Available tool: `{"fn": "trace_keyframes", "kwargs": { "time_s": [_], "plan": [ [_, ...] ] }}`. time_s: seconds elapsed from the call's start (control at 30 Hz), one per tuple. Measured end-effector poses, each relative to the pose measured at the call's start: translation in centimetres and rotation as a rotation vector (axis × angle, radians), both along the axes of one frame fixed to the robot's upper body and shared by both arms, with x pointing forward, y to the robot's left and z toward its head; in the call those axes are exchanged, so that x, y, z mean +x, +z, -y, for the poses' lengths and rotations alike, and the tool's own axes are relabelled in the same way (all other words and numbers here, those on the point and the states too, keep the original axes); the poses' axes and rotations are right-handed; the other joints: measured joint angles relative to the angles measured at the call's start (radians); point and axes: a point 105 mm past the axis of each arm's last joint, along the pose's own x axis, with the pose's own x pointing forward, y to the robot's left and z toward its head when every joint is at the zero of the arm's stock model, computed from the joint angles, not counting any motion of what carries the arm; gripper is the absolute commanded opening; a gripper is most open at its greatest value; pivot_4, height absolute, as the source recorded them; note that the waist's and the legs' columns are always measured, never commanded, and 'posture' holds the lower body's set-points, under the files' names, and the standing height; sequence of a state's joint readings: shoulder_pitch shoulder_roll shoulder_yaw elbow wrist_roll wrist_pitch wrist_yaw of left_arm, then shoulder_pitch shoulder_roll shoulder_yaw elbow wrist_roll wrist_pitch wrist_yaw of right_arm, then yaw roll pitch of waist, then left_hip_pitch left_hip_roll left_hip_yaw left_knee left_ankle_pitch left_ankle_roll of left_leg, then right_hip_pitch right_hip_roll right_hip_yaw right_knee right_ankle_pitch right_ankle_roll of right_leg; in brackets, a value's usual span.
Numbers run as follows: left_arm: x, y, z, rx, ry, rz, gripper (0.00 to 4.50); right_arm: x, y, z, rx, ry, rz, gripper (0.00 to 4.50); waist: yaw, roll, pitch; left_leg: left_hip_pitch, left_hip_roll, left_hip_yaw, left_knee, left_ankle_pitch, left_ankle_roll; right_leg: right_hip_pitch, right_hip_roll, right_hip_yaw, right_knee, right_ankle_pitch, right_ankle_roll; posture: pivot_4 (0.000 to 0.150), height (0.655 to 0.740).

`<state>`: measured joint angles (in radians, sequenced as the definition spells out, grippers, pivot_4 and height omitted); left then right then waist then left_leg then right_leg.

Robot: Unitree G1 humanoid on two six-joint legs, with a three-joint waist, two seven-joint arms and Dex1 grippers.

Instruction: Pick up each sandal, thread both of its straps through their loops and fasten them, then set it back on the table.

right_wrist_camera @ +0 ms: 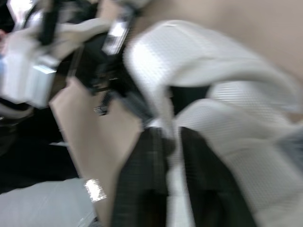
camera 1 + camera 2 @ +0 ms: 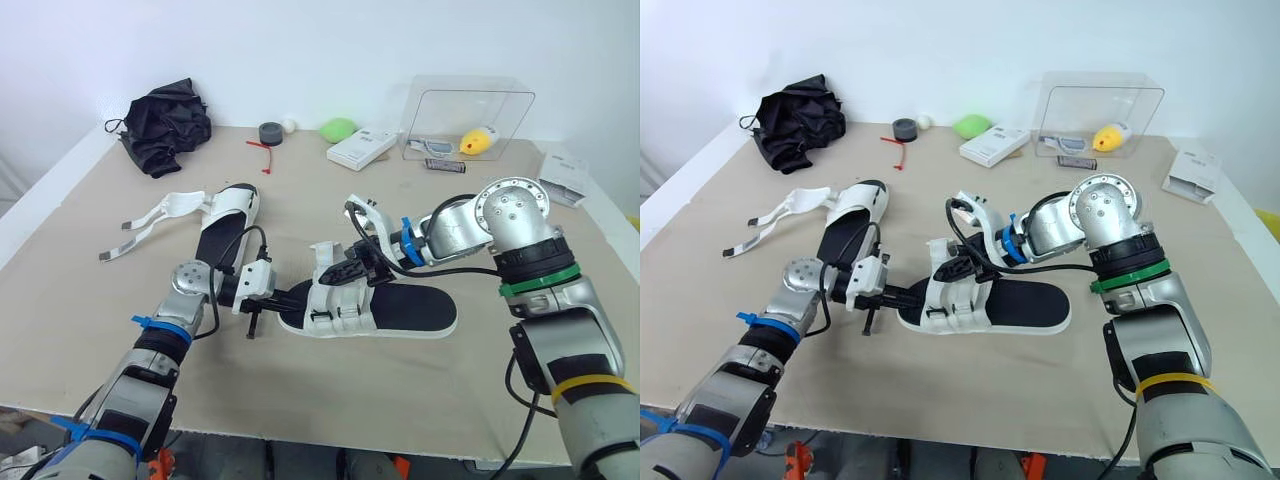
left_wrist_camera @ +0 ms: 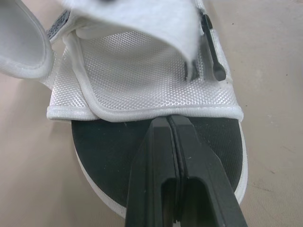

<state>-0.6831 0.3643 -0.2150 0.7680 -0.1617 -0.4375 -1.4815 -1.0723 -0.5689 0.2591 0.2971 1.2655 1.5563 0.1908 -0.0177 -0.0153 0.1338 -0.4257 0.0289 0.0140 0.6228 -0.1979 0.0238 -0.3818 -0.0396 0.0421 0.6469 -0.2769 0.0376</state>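
A sandal (image 2: 400, 310) with a black footbed and white straps lies at the table's middle, toe toward my left arm. My left gripper (image 2: 292, 293) is shut, its tips (image 3: 173, 124) resting on the footbed (image 3: 109, 151) at the toe, right against the front strap's edge. My right gripper (image 2: 352, 270) reaches in from the right over the straps. In the right wrist view it (image 1: 173, 137) is slightly open at a white strap (image 1: 165, 75). The second sandal (image 2: 225, 222) lies farther back on the left, with its loose straps (image 2: 150, 220) spread out toward the left.
Along the back of the table are a black cloth bag (image 2: 165, 125), a tape roll (image 2: 270, 132), a green object (image 2: 338, 128), a white box (image 2: 362, 148) and a clear plastic container (image 2: 465, 115) with a yellow item (image 2: 478, 142). A white packet (image 2: 562, 172) lies at the right edge.
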Motion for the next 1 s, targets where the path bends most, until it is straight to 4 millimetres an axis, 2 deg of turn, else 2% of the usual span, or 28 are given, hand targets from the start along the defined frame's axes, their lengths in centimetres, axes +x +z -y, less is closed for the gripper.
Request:
{"fn": "trace_keyframes", "kwargs": {
  "time_s": [0.07, 0.13, 0.4, 0.63, 0.7, 0.8, 1.0],
  "plan": [
    [0.0, 0.0, 0.0, 0.001, 0.001, 0.002, 0.00, 0.2, 0.0, 0.0, 0.003, 0.004, 0.012, 2.92, 0.000, 0.000, 0.000, 0.000, 0.000, 0.001, 0.000, 0.000, 0.000, 0.000, 0.001, 0.000, 0.000, 0.000, 0.000, 0.150, 0.7400],
    [0.0, 0.0, -0.1, -0.001, 0.005, 0.003, 0.00, 0.2, 0.2, 0.0, 0.011, 0.013, 0.015, 3.51, 0.000, 0.000, 0.000, 0.000, 0.000, 0.000, 0.000, 0.000, 0.000, 0.000, 0.001, 0.000, 0.000, 0.000, 0.000, 0.150, 0.7400],
    [-0.1, 0.0, -0.1, -0.002, 0.010, 0.005, 0.00, 0.2, 2.9, 0.2, 0.146, 0.049, 0.018, 3.51, -0.001, 0.000, 0.000, 0.000, 0.000, 0.001, 0.000, 0.000, 0.000, -0.001, 0.001, 0.001, 0.000, 0.001, 0.001, 0.150, 0.7400],
    [0.0, 0.0, -0.1, -0.003, 0.012, 0.005, 0.00, -0.4, 3.2, 0.6, 0.202, 0.064, 0.030, 3.51, -0.001, 0.001, 0.000, 0.000, 0.000, 0.001, 0.000, 0.000, 0.000, -0.001, 0.001, 0.001, 0.000, 0.001, 0.001, 0.150, 0.7400],
    [-0.1, 0.0, -0.1, -0.003, 0.010, 0.004, 0.00, -1.3, 3.5, 0.4, 0.212, 0.105, 0.066, 3.51, -0.001, 0.000, 0.000, 0.000, 0.000, 0.000, 0.000, 0.000, 0.000, 0.000, 0.001, 0.001, 0.000, 0.001, 0.001, 0.150, 0.7400],
    [-0.1, 0.0, -0.1, -0.004, 0.012, 0.004, 0.00, -2.9, 2.6, 0.2, 0.188, 0.159, 0.101, 3.51, 0.000, 0.000, 0.000, 0.000, 0.000, 0.000, 0.000, 0.000, 0.000, 0.000, 0.001, 0.001, 0.000, 0.001, 0.001, 0.150, 0.7400],
    [-0.1, 0.0, -0.1, -0.005, 0.015, 0.003, 0.00, -4.7, 0.8, -0.8, 0.110, 0.209, 0.173, 3.51, -0.002, 0.000, 0.000, 0.000, 0.000, 0.000, 0.000, 0.000, 0.000, 0.000, 0.001, 0.001, 0.001, 0.001, 0.001, 0.150, 0.7400]
  ]
}}
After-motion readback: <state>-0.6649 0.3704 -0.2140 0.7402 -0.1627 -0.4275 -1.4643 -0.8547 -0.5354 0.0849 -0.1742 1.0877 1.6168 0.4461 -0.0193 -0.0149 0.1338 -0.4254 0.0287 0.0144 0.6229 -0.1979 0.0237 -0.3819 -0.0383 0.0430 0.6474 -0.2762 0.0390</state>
